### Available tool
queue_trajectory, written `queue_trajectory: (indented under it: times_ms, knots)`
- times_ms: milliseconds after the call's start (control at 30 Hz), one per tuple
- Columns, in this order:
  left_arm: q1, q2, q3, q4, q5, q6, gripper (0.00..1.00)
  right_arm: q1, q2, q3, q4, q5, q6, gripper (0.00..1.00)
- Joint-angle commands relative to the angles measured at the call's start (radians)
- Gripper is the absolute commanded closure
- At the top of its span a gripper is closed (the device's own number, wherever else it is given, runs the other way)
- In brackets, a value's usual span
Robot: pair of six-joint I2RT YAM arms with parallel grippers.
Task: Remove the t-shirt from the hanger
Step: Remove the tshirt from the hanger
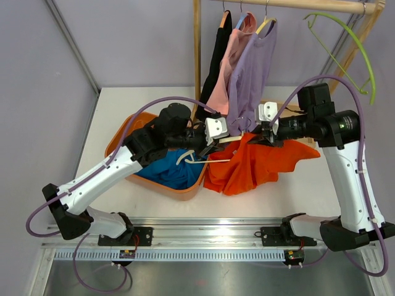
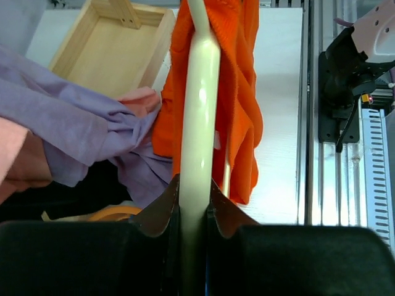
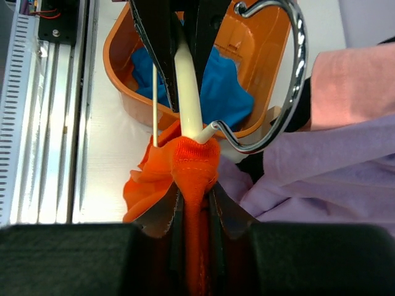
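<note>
The orange t-shirt [image 1: 253, 166], on the cream plastic hanger [image 2: 199, 111], was held up above the white table [image 1: 123, 105], right of the orange plastic basket [image 1: 185, 190].

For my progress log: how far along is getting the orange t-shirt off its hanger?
Done: both grips set, left jaws shut on the cream hanger, right jaws on the orange t-shirt at its collar. In hand: likely drawing them apart. Left: the collar wraps the hanger by its hook, so the shirt is not off yet.

1 arm of the hanger [image 3: 187, 92] (inside the t-shirt [image 3: 196, 161]) is hidden.
</note>
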Motion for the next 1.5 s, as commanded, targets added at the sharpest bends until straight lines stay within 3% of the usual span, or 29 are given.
queue_trajectory:
  times_ms: [0, 33, 100, 133, 300, 400, 700, 900, 1133, 1233, 1333, 1367, 1400, 1433, 1467]
  knots:
    - [0.009, 0.014, 0.023, 0.059, 0.0, -0.032, 1.0, 0.006, -0.033, -0.031, -0.104, 0.024, 0.149, 0.95]
    - [0.01, 0.015, 0.028, 0.047, -0.003, -0.046, 1.0, 0.006, -0.036, -0.056, -0.065, 0.053, 0.261, 0.89]
    - [0.024, 0.015, 0.035, 0.046, 0.0, -0.12, 1.0, 0.006, -0.061, -0.083, 0.078, 0.157, 0.386, 0.66]
    - [0.032, 0.015, 0.035, 0.049, 0.007, -0.153, 1.0, 0.0, -0.07, -0.1, 0.116, 0.183, 0.486, 0.42]
    - [0.073, 0.023, 0.017, 0.07, 0.024, -0.434, 1.0, -0.013, -0.133, -0.087, 0.285, 0.314, 0.721, 0.07]
    - [0.072, 0.026, 0.011, 0.084, 0.024, -0.543, 1.0, -0.013, -0.19, -0.094, 0.374, 0.372, 0.795, 0.0]
    - [0.073, 0.066, 0.057, 0.177, 0.001, -0.888, 1.0, -0.011, -0.32, -0.328, 0.516, 0.441, 1.227, 0.13]
    - [0.067, 0.071, 0.061, 0.22, 0.021, -0.979, 1.0, -0.008, -0.294, -0.396, 0.56, 0.459, 1.322, 0.19]
    - [0.056, 0.069, 0.051, 0.247, 0.021, -1.005, 1.0, 0.03, -0.228, -0.409, 0.628, 0.533, 1.315, 0.27]
    - [0.055, 0.071, 0.049, 0.257, 0.026, -1.01, 1.0, 0.047, -0.214, -0.41, 0.626, 0.562, 1.293, 0.4]
    - [0.053, 0.071, 0.049, 0.259, 0.024, -1.007, 1.0, 0.049, -0.213, -0.407, 0.623, 0.581, 1.275, 0.65]
    - [0.053, 0.069, 0.046, 0.254, 0.024, -1.004, 1.0, 0.049, -0.214, -0.401, 0.623, 0.587, 1.272, 0.83]
    - [0.053, 0.069, 0.044, 0.248, 0.018, -0.999, 1.0, 0.049, -0.219, -0.398, 0.625, 0.592, 1.272, 0.94]
    - [0.053, 0.068, 0.044, 0.241, 0.014, -0.981, 1.0, 0.049, -0.227, -0.392, 0.626, 0.595, 1.267, 1.0]
    - [0.053, 0.066, 0.046, 0.207, 0.009, -0.965, 1.0, 0.049, -0.23, -0.374, 0.62, 0.602, 1.26, 1.0]
